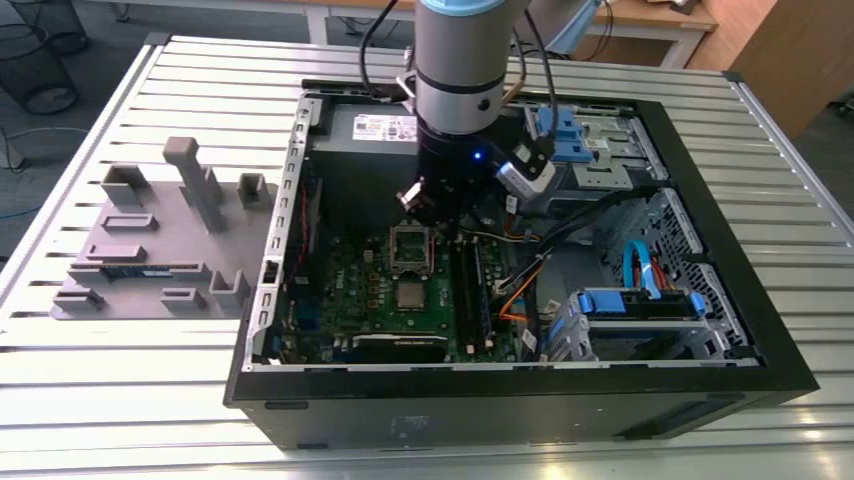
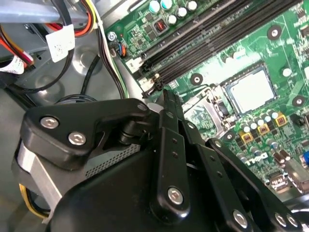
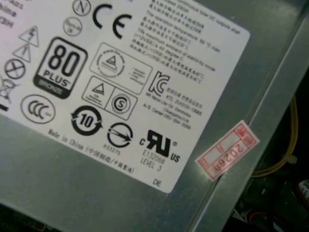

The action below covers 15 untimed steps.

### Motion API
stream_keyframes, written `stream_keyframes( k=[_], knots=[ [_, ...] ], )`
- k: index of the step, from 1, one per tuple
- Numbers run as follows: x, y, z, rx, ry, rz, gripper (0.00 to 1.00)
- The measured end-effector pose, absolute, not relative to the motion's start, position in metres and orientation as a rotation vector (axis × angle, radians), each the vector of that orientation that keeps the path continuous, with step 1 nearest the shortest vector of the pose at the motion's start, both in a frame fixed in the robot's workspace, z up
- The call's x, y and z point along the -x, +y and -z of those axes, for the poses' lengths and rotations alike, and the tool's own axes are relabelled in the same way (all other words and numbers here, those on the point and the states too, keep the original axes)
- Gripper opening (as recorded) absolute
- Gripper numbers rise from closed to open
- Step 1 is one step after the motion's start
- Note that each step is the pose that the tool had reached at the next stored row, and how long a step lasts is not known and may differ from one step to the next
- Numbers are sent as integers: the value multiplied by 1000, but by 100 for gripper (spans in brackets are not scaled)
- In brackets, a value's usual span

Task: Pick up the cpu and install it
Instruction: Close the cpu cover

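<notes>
While black fingers (image 2: 171, 145) sit clenched, flat shiny square cpu (image 2: 248, 89) lies on green board (image 2: 289, 50).

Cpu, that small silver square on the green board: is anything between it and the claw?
The socket's opened metal frame is. The cpu lies uncovered on the motherboard, and the claw hangs above the board to one side, the opened frame between them.

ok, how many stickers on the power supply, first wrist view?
2: a large white label on the casing, and a small red-and-white sticker apart from it by the casing's edge. Others may lie out of frame.
</notes>
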<state>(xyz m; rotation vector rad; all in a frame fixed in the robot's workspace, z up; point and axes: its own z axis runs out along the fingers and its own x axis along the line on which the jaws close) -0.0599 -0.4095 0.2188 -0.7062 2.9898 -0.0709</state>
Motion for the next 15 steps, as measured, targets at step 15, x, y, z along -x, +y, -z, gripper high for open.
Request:
stream_keyframes(
  k=[15],
  knots=[
    [61, -409, -211, 721, 2978, 19, 11]
  ],
)
